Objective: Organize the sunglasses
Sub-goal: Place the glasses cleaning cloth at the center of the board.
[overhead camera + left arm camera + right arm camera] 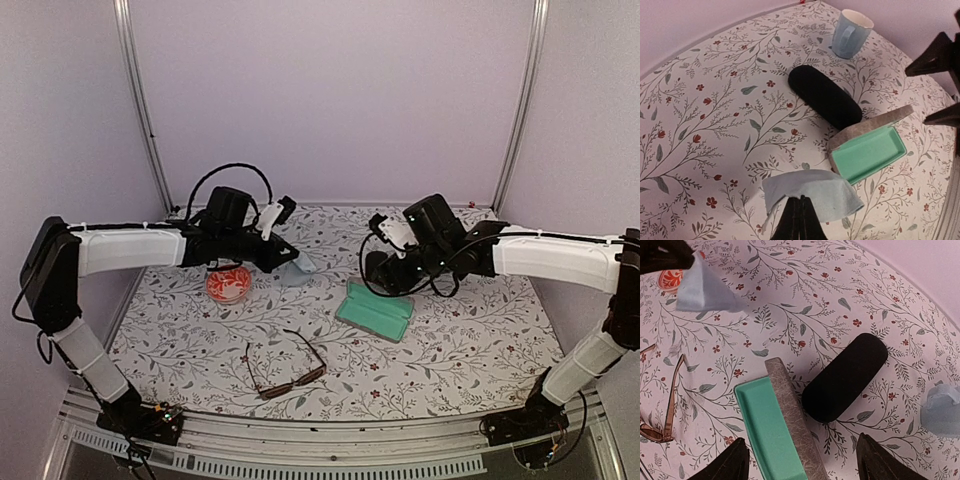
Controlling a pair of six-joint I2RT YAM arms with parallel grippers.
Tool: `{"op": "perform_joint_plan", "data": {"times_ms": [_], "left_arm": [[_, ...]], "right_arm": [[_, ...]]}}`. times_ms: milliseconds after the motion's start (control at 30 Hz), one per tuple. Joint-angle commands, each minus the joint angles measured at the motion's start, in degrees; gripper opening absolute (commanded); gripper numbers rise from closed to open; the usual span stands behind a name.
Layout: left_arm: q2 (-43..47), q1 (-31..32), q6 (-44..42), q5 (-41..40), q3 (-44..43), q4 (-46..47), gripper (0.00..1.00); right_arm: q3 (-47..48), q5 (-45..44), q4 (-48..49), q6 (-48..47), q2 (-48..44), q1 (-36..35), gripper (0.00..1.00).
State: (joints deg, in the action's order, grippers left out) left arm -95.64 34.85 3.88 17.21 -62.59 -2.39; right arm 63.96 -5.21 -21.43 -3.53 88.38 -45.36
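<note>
The brown-framed sunglasses [285, 365] lie unfolded near the table's front, and show at the left edge of the right wrist view [660, 405]. A red-and-white patterned bowl rests under the left arm. My left gripper [292, 262] is shut on a light blue cloth [812, 192], held above the table beside the patterned bowl [672, 277]. My right gripper [805, 462] stands open above the open grey case with its green lining [767, 425] and the shut black oval case [845, 377]. Nothing is between its fingers.
The green-lined case [375, 310] lies at centre right with its grey lid [872, 125] raised toward the black case [825, 97]. A pale blue mug [851, 32] stands at the back. Lilac walls close the table on three sides.
</note>
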Motion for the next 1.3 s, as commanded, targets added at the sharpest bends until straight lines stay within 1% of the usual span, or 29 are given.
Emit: {"op": "perform_joint_plan", "data": {"times_ms": [0,133,233,367,500,567,667,867,933,1100,1267], "left_arm": [[3.8,4.3,-2.0,7.3,-0.3,-1.4,0.0],[4.7,9.8,-0.6,10.1,-1.9,-1.6,0.0],[4.0,15.6,1.1,11.3,-3.3,-1.1,0.0],[0.2,23.1,3.1,11.6,-6.0,0.8,0.0],[-5.5,28.4,4.4,16.7,-8.2,4.6,0.0],[-7.3,28.9,4.9,17.0,-6.8,6.0,0.0],[-9.9,27.5,4.5,15.6,-3.3,7.3,0.0],[-13.7,23.4,3.0,14.7,0.9,4.1,0.0],[-13.8,22.7,1.9,13.3,1.3,1.9,0.0],[-11.8,22.0,0.7,11.2,1.8,-0.7,0.05],[-10.3,21.9,0.5,10.9,1.9,-1.8,0.05]], "right_arm": [[-2.2,3.8,2.7,5.3,-4.3,4.4,0.75],[-4.0,5.9,3.4,9.2,-7.4,9.0,0.74],[-5.6,5.4,3.3,11.7,-9.6,11.8,0.74],[-8.0,5.8,3.3,14.3,-12.6,15.8,0.74],[-10.0,6.1,3.1,16.0,-14.0,18.5,0.74],[-10.6,6.3,2.6,16.5,-14.3,18.6,0.74],[-12.2,7.4,2.5,16.8,-14.9,18.6,0.74],[-15.6,10.9,1.9,18.1,-15.9,17.6,0.73],[-16.9,11.2,1.6,19.3,-16.2,16.4,0.73],[-20.1,11.6,0.7,22.4,-16.6,12.1,0.73],[-23.1,14.5,2.1,26.7,-17.4,7.3,0.69]]}}
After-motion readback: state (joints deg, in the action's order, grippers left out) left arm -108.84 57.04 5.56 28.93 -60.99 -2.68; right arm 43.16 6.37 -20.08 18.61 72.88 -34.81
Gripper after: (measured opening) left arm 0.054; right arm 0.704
